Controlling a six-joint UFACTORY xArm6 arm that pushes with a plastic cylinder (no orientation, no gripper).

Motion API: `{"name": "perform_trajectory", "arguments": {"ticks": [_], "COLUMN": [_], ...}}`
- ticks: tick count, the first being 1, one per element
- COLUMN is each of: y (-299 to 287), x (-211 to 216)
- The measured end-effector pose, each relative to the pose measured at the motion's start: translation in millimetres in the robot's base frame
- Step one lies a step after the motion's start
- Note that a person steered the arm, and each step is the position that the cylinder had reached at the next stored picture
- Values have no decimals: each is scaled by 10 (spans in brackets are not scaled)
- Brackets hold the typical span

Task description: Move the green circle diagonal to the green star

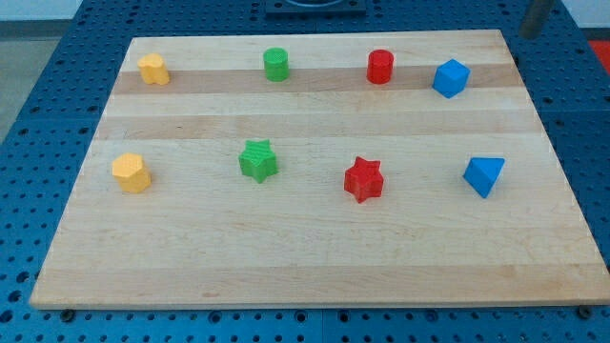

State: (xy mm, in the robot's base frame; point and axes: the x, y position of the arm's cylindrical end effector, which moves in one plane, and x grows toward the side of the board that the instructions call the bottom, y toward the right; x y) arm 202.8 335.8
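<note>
No pincer is seen on this arm, so its spread cannot be told; only a dark rod (537,17) is glimpsed at the view's top right, its end off the bench (315,257), touching nothing. The green circle (276,64) is found in the top row, above the green star (258,160), well apart.

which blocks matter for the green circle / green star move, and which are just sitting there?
In the job:
green circle, top row
green star, right below it
my tip, off the board, at the view's top right

Lying about:
yellow block
red cylinder
blue cube
yellow hexagon
red star
blue triangle
</note>
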Motion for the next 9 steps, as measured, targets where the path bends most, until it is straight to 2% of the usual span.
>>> {"name": "perform_trajectory", "arguments": {"ticks": [3, 5, 7, 8, 9], "y": [9, -1199, -1854, -2935, -3163], "x": [-34, -109, -50, -45, -44]}}
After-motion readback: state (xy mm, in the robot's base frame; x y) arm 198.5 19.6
